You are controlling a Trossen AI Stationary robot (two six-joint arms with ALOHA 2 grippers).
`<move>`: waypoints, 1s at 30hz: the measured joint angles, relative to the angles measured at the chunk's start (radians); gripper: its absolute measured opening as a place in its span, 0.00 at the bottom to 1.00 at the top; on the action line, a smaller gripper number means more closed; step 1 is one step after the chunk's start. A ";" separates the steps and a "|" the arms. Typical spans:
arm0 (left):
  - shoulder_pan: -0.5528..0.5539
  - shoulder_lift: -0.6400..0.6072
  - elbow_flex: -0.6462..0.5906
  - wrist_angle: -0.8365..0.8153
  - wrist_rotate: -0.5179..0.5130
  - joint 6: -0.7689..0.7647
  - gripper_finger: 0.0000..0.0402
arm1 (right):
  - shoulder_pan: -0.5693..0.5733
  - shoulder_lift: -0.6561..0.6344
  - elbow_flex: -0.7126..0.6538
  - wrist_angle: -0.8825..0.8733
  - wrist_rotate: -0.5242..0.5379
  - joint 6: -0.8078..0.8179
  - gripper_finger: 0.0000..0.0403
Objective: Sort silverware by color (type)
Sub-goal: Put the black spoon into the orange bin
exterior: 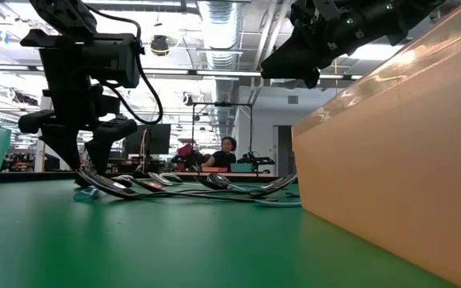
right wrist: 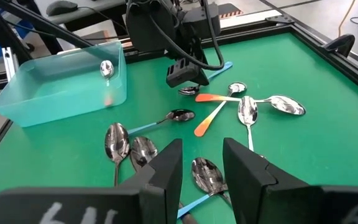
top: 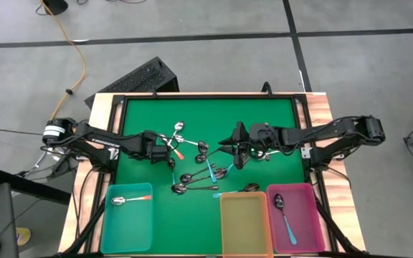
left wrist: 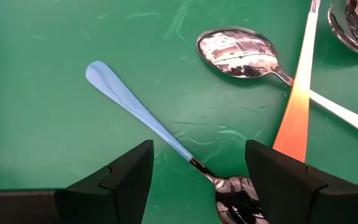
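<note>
Several spoons lie loose on the green mat [top: 142, 115] at mid-table, with orange, light blue and plain handles. My left gripper [left wrist: 197, 155] is open and tipped down close over the mat. Its fingers stand on either side of a light-blue-handled spoon [left wrist: 142, 112], near the neck by its bowl [left wrist: 238, 196], without touching it. This spoon lies flat on the mat. An orange-handled spoon [left wrist: 297, 106] lies just beside it. My right gripper [right wrist: 202, 155] hangs partly open above the spoons at mid-table [top: 229, 147], with nothing between its fingers.
Three bins stand along the near edge. A teal bin [top: 131, 215] holds an orange-handled spoon [top: 131, 200], a yellow bin [top: 244, 222] stands apart from it, and a pink bin [top: 296, 215] holds a blue-handled spoon [top: 285, 215]. A raised black frame [top: 206, 95] borders the mat. A person sits far behind.
</note>
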 joint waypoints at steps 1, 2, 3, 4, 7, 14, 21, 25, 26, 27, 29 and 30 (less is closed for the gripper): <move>0.000 0.000 0.000 0.000 0.000 0.000 0.59 | 0.000 0.000 0.000 0.000 0.000 0.000 0.32; 0.000 0.000 0.000 0.000 0.000 0.000 0.59 | 0.000 0.000 0.000 0.000 0.000 0.000 0.32; 0.000 0.000 0.000 0.000 0.000 0.000 0.59 | 0.000 0.000 0.000 0.000 0.000 0.000 0.32; 0.000 0.000 0.000 0.000 0.001 0.000 0.59 | 0.000 0.000 0.000 0.000 0.000 0.000 0.32; 0.000 0.000 0.000 0.000 -0.002 0.001 0.59 | 0.000 0.000 0.000 0.000 0.000 0.000 0.32; 0.000 0.000 0.000 0.000 0.006 0.008 0.59 | 0.001 0.000 0.000 -0.004 0.000 0.008 0.32; -0.003 0.000 0.000 0.000 -0.005 0.009 0.59 | 0.001 0.000 0.000 -0.010 0.000 0.010 0.32; -0.003 0.000 0.000 0.003 -0.013 0.026 0.59 | -0.002 0.000 0.000 -0.018 0.000 0.010 0.32; -0.003 0.000 0.000 0.005 -0.014 0.033 0.59 | -0.002 0.000 0.000 -0.020 0.000 0.010 0.32; -0.003 0.000 0.000 0.009 -0.015 0.045 0.59 | -0.002 0.000 0.000 -0.023 0.001 0.010 0.32; -0.003 0.000 0.000 0.024 -0.015 0.073 0.59 | -0.002 0.000 0.000 -0.025 0.024 0.011 0.32; -0.003 0.000 0.000 0.038 -0.015 0.085 0.59 | -0.002 0.000 0.000 -0.024 0.053 0.026 0.32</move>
